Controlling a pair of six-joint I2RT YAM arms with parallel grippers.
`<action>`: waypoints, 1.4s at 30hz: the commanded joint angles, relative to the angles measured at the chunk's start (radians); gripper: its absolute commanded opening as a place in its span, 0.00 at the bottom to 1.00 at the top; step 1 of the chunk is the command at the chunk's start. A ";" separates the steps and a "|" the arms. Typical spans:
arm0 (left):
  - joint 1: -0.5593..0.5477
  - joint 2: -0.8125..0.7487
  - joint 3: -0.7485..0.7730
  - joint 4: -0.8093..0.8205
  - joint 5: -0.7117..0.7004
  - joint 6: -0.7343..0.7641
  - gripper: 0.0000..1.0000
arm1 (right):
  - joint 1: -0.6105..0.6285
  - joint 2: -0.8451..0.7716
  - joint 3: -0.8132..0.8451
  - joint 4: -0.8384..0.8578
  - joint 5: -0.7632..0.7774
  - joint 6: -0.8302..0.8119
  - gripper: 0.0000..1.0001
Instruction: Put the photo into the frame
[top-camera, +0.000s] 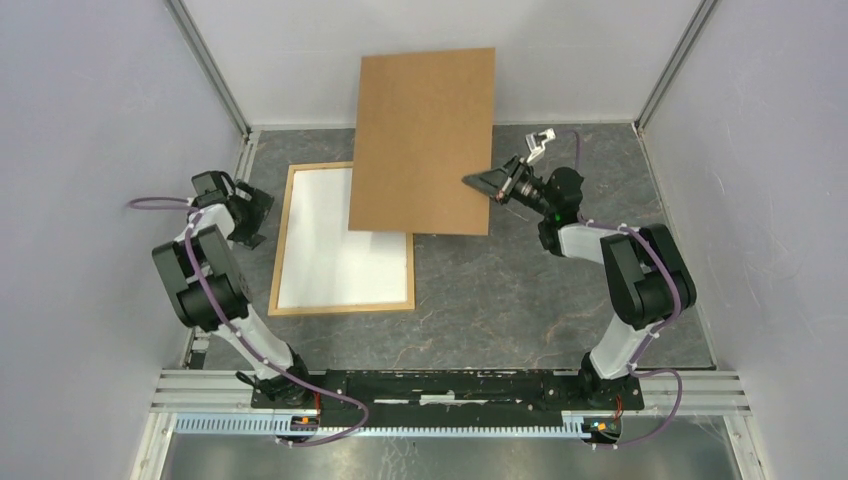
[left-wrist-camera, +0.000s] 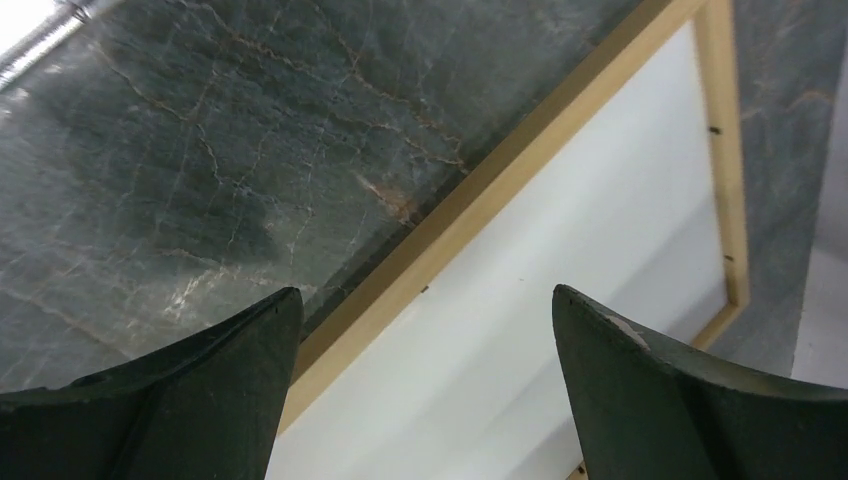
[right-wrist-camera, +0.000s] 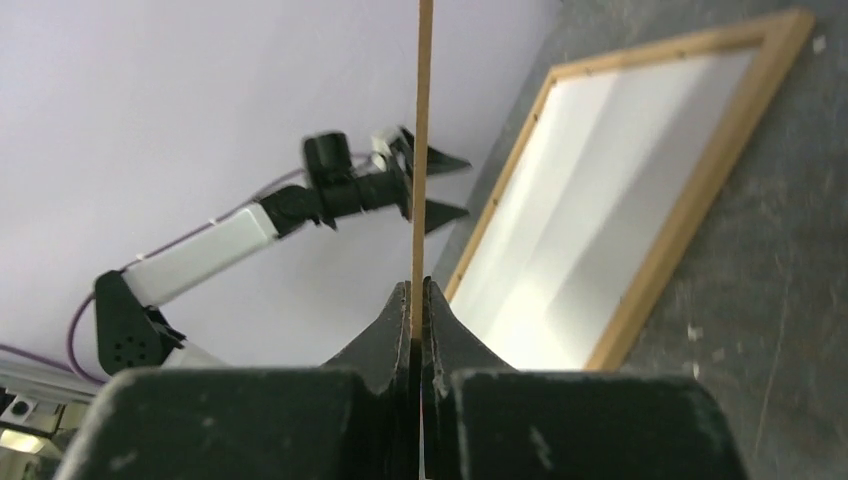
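Found the frame (top-camera: 340, 309) flat on the table (top-camera: 500, 290), left of the middle, with a sheet (top-camera: 335, 255) lying inside it. Saw the board (top-camera: 425, 140) raised behind and to the right, its near left part over the frame's far right corner. Noted the right gripper (top-camera: 480, 182) at the board's right edge, that edge between its fingers. Placed the left gripper (top-camera: 252, 212) just left of the frame's far left corner.

I see here a robot lab cell, plain pale walls (top-camera: 90, 120), aluminium corner posts (top-camera: 212, 70), left arm (top-camera: 200, 280) and right arm (top-camera: 640, 280) bolted on a metal rail (top-camera: 700, 385).
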 joint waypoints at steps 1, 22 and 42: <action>-0.006 0.079 0.048 0.048 0.108 0.049 1.00 | 0.018 0.034 0.141 0.073 0.019 -0.009 0.00; -0.206 0.224 0.049 0.072 0.302 -0.069 1.00 | 0.080 -0.048 -0.089 -0.149 0.004 -0.129 0.00; -0.290 0.098 -0.219 0.282 0.395 -0.314 1.00 | 0.109 -0.110 -0.160 -0.212 0.048 -0.063 0.00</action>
